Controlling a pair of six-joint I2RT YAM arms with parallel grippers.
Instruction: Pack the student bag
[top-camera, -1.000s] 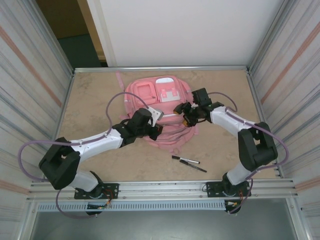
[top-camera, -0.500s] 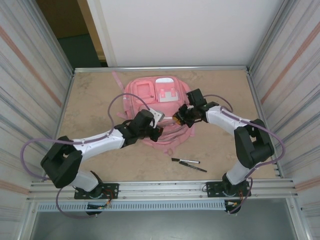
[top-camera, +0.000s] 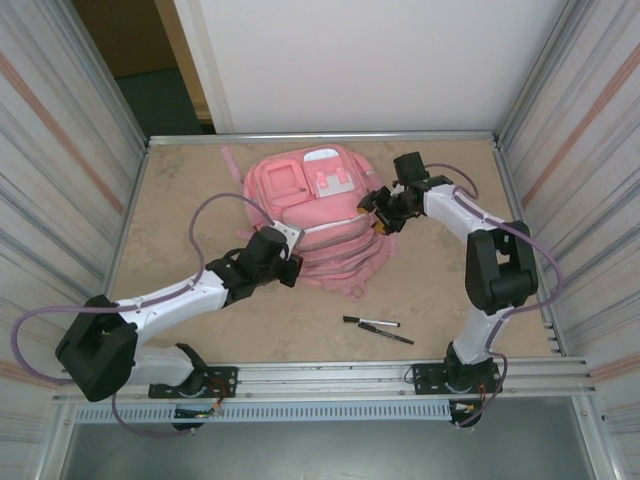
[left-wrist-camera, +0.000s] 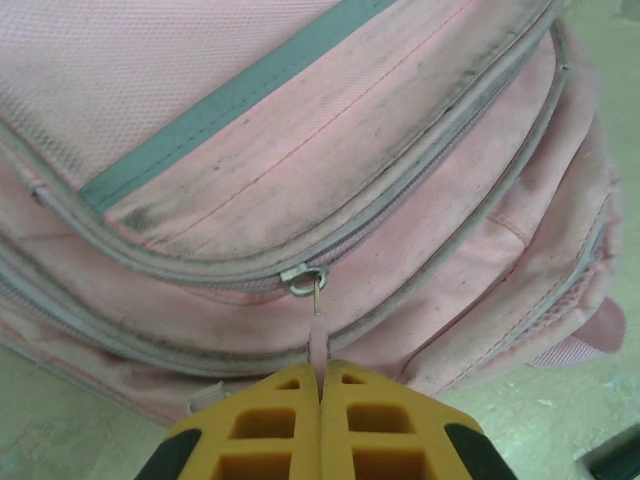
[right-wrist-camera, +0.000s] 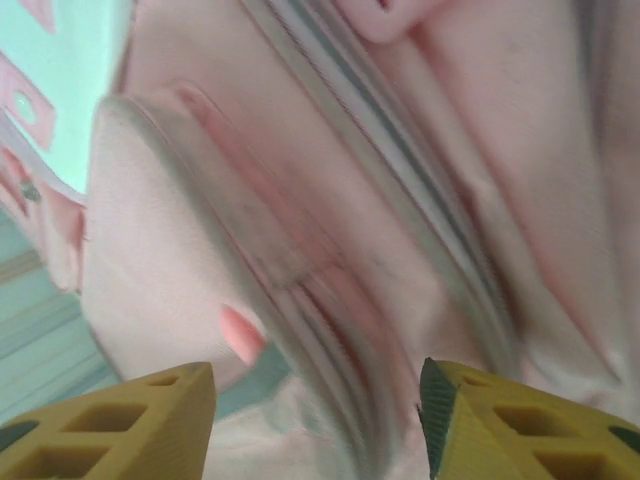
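Note:
The student bag (top-camera: 318, 205), a large pink backpack with white trim, lies flat at the table's middle back. My left gripper (top-camera: 291, 264) is at the bag's near left edge. In the left wrist view it (left-wrist-camera: 320, 372) is shut on the pink zipper pull (left-wrist-camera: 318, 338), which hangs from a metal slider (left-wrist-camera: 303, 278) on a grey zip across the bag (left-wrist-camera: 300, 120). My right gripper (top-camera: 379, 212) is at the bag's right side. Its yellow jaws stand open (right-wrist-camera: 315, 392) close over blurred pink fabric (right-wrist-camera: 330, 200), with a small pink tab (right-wrist-camera: 240, 333) between them.
A black pen and a white pen with a black cap lie on the table to the near right of the bag. Metal walls fence the table on the left, right and back. A pink strap (top-camera: 233, 160) trails off the bag's far left.
My left gripper has drawn back towards the near left, still holding the zipper pull. My right gripper has moved up along the bag's right side towards the back. The bag has shifted slightly.

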